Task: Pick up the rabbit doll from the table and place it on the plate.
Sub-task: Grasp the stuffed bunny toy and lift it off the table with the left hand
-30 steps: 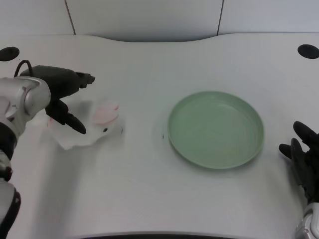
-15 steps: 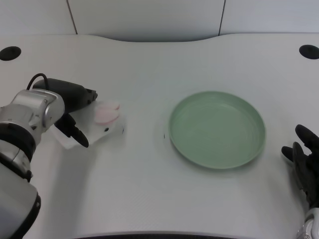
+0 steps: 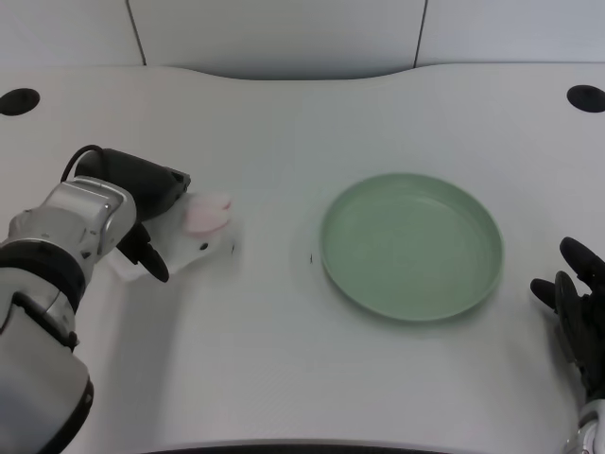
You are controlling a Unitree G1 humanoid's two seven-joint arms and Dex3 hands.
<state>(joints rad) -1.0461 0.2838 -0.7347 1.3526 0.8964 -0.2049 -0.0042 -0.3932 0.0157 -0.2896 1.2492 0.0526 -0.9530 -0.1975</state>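
Rabbit doll [image 3: 194, 236] is lying on the white table [image 3: 284, 359], over on the left side and well apart from the green plate [image 3: 410, 246], so it's not on the plate yet. It's mostly white with pink ears, and honestly it blends into the tabletop pretty hard, so its outline is tough to trace.

Only one view to go on, the head camera looking down. The left hand [image 3: 142, 203] is right on top of the doll: the black palm part sits over its upper left end, and one dark finger [image 3: 151, 263] comes down along the doll's left edge. Looks like the fingers are still spread open over it, but the silver forearm [image 3: 66, 236] covers a lot of the hand, so I can't tell for sure if it's touching the doll yet.

The plate sits right of center. The right hand [image 3: 577, 312] sits at the bottom right corner, well apart from the plate.
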